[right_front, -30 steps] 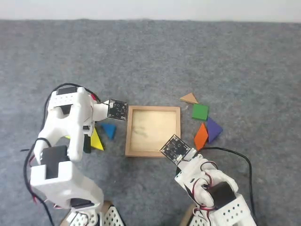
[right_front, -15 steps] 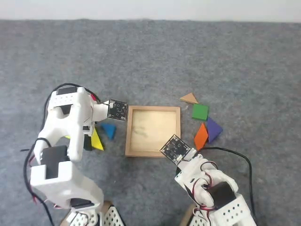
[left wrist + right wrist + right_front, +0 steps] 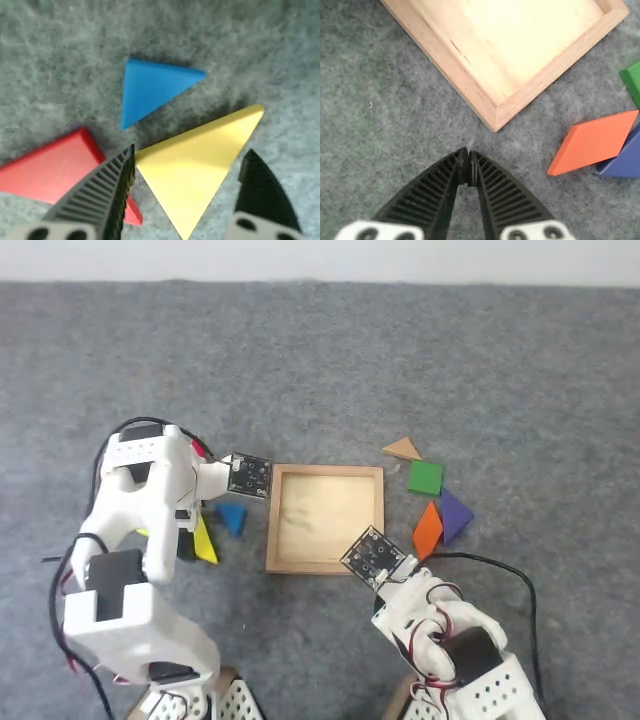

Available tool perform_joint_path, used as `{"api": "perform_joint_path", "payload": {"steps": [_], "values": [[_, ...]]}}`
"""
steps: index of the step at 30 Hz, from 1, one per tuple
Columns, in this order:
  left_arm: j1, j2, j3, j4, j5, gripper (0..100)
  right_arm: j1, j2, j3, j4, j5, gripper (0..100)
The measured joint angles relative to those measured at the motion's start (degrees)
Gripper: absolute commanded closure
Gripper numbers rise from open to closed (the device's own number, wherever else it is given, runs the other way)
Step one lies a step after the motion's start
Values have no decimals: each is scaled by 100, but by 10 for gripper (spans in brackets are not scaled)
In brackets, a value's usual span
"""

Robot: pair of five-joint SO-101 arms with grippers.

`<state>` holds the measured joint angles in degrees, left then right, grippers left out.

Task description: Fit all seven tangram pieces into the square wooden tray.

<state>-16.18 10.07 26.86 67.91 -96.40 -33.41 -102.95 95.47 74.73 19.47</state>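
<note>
My left gripper (image 3: 190,150) is open and straddles one corner of the yellow triangle (image 3: 197,167), one finger on each side. Close by lie a blue triangle (image 3: 150,90) and a red triangle (image 3: 52,167). In the high view the yellow triangle (image 3: 206,540) and blue triangle (image 3: 233,515) lie left of the square wooden tray (image 3: 275,525), which has no pieces in it. My right gripper (image 3: 469,156) is shut on nothing, just off the tray's corner (image 3: 495,117), above bare carpet.
Right of the tray lie a tan triangle (image 3: 402,448), a green square (image 3: 425,477), an orange parallelogram (image 3: 427,529) and a purple triangle (image 3: 456,513). Grey carpet stretches open beyond the tray. A black cable (image 3: 500,565) runs by the right arm.
The left gripper has narrowed very slightly over the yellow triangle. The right arm and all the pieces have stayed put.
</note>
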Motion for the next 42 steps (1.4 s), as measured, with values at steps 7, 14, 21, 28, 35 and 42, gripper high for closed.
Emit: {"api": "perform_joint_path", "payload": {"steps": [7,14,21,28,35,42], "values": [[-9,0,-9,53,0,742,0,0,0,0,0,990],[-9,0,-9,132,62,742,0,0,0,0,0,990],[-9,0,-9,352,1020,742,0,0,0,0,0,990],[-9,-9,70,387,2435,743,0,0,0,0,0,990],[-9,-9,79,422,3780,743,0,0,0,0,0,990],[-9,0,-229,721,4642,743,0,0,0,0,0,990]]}}
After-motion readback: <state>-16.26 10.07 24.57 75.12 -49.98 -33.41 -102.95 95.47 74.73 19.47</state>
